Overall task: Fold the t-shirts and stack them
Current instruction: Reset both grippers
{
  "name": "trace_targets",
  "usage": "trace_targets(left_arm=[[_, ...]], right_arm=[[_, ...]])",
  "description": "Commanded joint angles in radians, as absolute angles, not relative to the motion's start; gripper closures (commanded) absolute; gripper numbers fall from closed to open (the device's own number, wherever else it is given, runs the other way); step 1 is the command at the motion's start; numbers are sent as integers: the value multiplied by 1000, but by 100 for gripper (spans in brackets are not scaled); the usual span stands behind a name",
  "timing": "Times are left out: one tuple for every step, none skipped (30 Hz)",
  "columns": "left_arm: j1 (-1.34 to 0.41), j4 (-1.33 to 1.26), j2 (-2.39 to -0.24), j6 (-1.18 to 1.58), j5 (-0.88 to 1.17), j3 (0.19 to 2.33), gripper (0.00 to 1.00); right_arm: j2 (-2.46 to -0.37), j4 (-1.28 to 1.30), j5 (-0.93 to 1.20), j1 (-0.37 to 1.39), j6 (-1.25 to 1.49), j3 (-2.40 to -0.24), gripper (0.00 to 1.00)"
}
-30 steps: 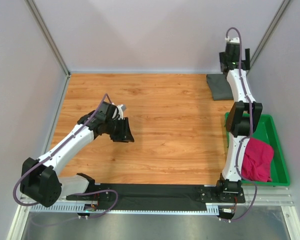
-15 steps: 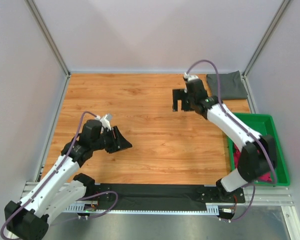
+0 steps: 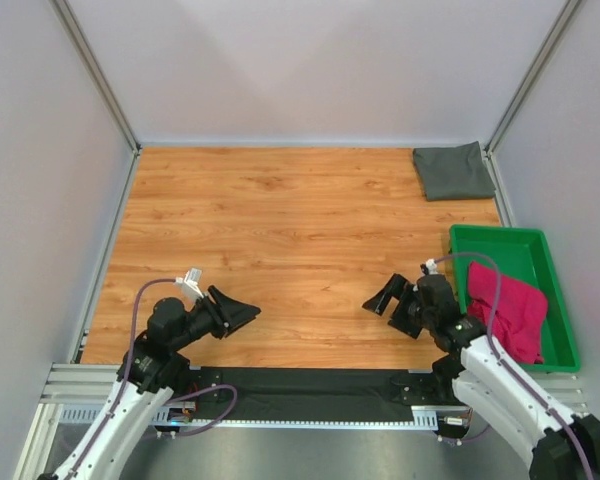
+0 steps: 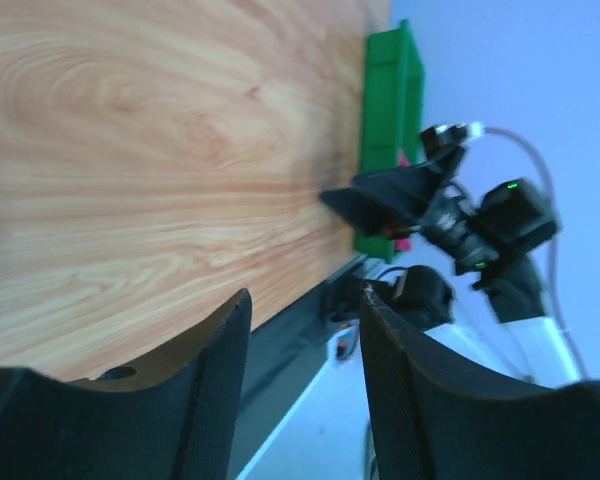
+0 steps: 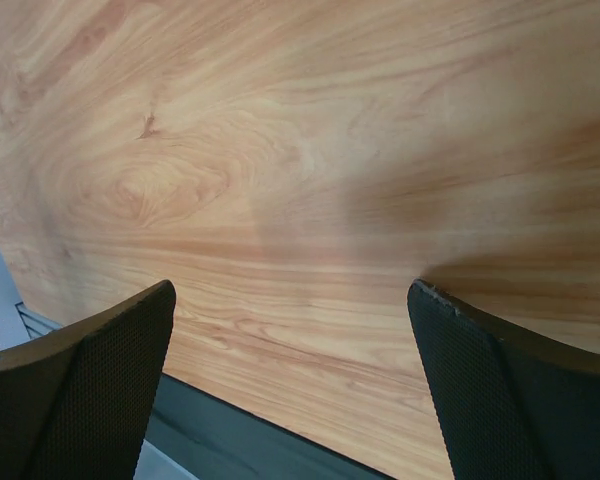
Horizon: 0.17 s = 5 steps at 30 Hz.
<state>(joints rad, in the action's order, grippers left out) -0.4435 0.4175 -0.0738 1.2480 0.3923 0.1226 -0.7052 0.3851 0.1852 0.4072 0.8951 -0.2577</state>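
A folded dark charcoal grey t-shirt (image 3: 454,170) lies at the table's far right corner. A crumpled magenta-pink t-shirt (image 3: 508,311) lies in the green tray (image 3: 527,244) at the right. My left gripper (image 3: 242,314) is open and empty above the near left of the table. My right gripper (image 3: 388,299) is open and empty near the front edge, left of the tray. In the left wrist view my left gripper (image 4: 305,300) points at the right arm (image 4: 460,215) and the tray (image 4: 390,90). In the right wrist view my right gripper (image 5: 292,290) sees mostly bare wood.
A wooden table top (image 3: 300,230) is enclosed by pale walls on three sides. A black strip (image 3: 300,385) runs along the near edge between the arm bases.
Both arms have drawn back toward their bases. The right gripper left the far right corner and came to the near edge; the grey t-shirt now lies uncovered.
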Motion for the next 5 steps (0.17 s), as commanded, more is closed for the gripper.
trace_targets(left_arm=[[-443, 416, 63, 1342, 403, 68, 44], [-443, 426, 118, 1350, 403, 57, 44], [-443, 434, 132, 1353, 410, 40, 43], [-443, 419, 117, 1342, 422, 37, 43], [-443, 381, 89, 1333, 449, 32, 43]], right_arm=[[-562, 373, 187, 411, 954, -206, 0], [-527, 373, 192, 411, 960, -189, 0], [-461, 374, 192, 413, 980, -157, 0], [-434, 380, 192, 411, 994, -147, 0], [-411, 402, 195, 413, 1000, -141, 0]])
